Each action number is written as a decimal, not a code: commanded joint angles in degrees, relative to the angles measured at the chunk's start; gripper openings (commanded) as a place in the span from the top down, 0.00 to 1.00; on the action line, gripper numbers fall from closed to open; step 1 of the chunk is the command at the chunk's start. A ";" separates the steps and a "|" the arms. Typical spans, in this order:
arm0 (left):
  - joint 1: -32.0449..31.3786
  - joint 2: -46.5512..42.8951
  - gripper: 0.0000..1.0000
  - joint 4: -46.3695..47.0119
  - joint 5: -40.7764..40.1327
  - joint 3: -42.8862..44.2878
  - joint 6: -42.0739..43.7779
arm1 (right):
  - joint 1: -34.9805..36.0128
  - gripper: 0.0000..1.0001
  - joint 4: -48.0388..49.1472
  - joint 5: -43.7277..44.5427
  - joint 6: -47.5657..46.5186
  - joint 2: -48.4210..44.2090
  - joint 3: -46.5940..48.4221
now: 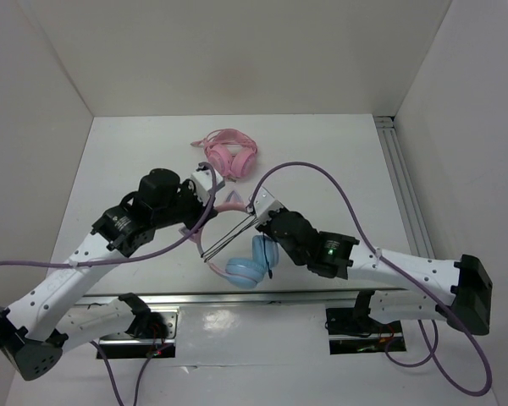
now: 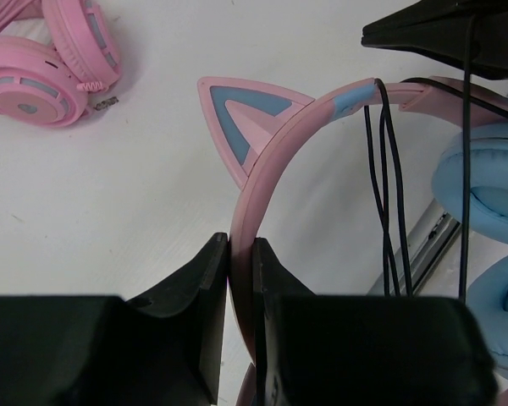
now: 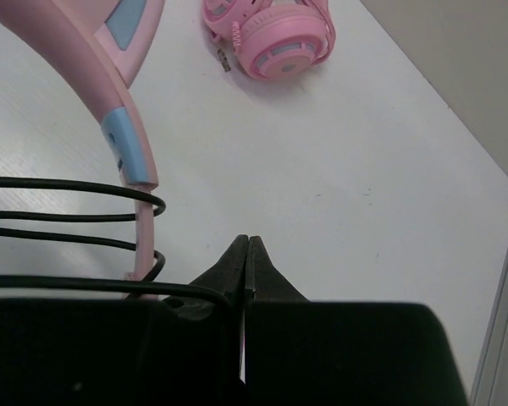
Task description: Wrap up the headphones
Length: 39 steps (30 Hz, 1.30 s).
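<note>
The headphones, with light-blue ear cups (image 1: 252, 262) and a pink cat-ear headband (image 1: 229, 205), stand raised at the table's near middle. My left gripper (image 1: 207, 188) is shut on the headband (image 2: 271, 169), which sits pinched between the jaws in the left wrist view (image 2: 241, 254). The thin black cable (image 2: 385, 186) loops a few turns around the headband's side (image 3: 118, 93). My right gripper (image 1: 256, 205) is shut, and the cable (image 3: 68, 186) runs into its closed jaws (image 3: 247, 247). An ear cup also shows in the left wrist view (image 2: 483, 186).
All-pink headphones (image 1: 229, 154) lie on the table beyond the grippers; they also show in the left wrist view (image 2: 42, 68) and the right wrist view (image 3: 275, 38). A metal rail (image 1: 402, 186) runs along the table's right edge. White walls enclose the table.
</note>
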 commanded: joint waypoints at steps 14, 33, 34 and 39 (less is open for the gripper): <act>7.65 2.81 1.00 -1.10 11.68 6.84 -3.09 | -9.09 0.84 4.57 -4.73 0.84 4.83 1.17; 13.02 5.71 1.00 -1.19 11.06 7.98 -6.25 | -15.33 0.51 8.01 -12.82 4.08 6.84 -1.74; 13.02 5.71 1.00 -1.19 10.46 7.98 -6.25 | -15.33 0.51 8.01 -12.82 4.09 6.85 -1.74; 14.69 5.71 1.00 0.65 4.31 6.05 -8.19 | -16.64 0.43 9.15 -9.05 6.89 4.75 -1.74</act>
